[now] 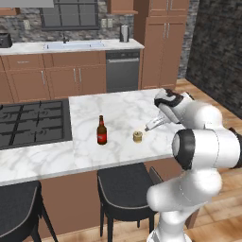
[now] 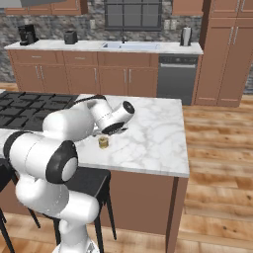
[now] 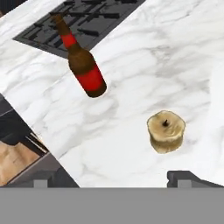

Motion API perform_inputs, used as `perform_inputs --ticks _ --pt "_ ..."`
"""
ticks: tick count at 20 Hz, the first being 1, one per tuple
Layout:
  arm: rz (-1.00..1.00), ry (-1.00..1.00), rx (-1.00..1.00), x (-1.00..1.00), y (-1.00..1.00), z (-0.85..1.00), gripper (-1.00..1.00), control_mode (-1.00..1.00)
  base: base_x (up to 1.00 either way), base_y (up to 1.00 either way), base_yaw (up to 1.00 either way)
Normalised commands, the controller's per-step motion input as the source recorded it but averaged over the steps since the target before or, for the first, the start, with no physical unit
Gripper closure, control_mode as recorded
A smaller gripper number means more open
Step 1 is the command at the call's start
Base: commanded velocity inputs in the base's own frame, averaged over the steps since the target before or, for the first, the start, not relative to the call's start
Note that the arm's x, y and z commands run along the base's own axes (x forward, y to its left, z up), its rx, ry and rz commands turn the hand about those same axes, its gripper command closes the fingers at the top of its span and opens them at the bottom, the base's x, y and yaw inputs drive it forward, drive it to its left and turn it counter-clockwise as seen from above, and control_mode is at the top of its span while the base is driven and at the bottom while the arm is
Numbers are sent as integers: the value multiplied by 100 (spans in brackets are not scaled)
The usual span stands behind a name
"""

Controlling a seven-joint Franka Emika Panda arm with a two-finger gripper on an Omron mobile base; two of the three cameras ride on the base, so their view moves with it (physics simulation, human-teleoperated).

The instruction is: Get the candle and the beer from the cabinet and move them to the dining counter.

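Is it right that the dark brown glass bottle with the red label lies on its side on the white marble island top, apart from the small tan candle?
Not quite. The dark brown glass bottle stands upright on the white marble island top, as the left base view shows. It is indeed apart from the small tan candle.

Base views flank the dining counter (image 1: 123,111); hand view looks down close.

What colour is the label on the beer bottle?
Red, on the dark brown beer bottle; the hand view shows it best.
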Motion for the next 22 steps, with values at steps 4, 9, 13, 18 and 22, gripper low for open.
perform_inputs --ticks 4,9,13,18,22 --pt "-25 0 0 -100 -2 42 -100 -100 0 0 0" --pt "-24 0 -1 -100 -2 30 -100 -100 0 0 0" --pt "-17 0 -11 -80 0 39 -100 -100 0 0 0" --pt "-13 0 -17 -65 0 51 -100 -100 0 0 0" --pt "-14 0 -13 -76 0 64 -100 -100 0 0 0"
